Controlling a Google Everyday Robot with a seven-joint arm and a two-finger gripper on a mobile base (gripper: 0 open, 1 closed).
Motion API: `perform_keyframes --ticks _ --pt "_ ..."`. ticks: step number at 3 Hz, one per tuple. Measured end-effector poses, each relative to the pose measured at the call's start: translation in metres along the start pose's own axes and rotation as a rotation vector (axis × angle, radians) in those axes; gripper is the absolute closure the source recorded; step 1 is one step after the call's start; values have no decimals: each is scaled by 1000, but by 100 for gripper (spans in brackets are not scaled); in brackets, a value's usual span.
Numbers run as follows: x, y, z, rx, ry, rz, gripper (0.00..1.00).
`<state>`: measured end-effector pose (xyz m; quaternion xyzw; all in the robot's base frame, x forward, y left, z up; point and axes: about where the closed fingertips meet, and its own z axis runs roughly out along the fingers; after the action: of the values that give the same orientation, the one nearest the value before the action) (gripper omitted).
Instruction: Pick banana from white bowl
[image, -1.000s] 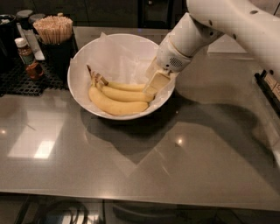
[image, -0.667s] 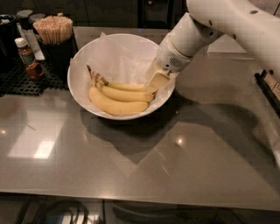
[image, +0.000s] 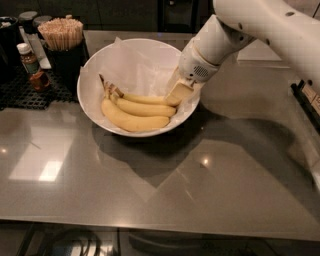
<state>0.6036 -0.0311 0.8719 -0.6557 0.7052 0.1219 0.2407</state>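
The white bowl, lined with crinkled white paper, stands on the grey counter at the upper left of centre. A joined bunch of three yellow bananas lies in its near half, stems pointing up-left. The banana is the thin one on the bunch's inner curve, farthest from me. My gripper reaches down from the upper right into the bowl's right side and sits right at that banana's right tip. The white arm hides the contact itself.
A black cup of wooden sticks stands just left of the bowl on a black mat, with a small brown bottle beside it. The glossy grey counter stretches toward me. A dark object sits at the right edge.
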Motion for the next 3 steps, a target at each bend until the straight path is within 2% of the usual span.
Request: perform_keyframes --ticks 1,3 --pt "0 0 0 0 0 0 48" --pt "1 0 1 -2 -1 3 54"
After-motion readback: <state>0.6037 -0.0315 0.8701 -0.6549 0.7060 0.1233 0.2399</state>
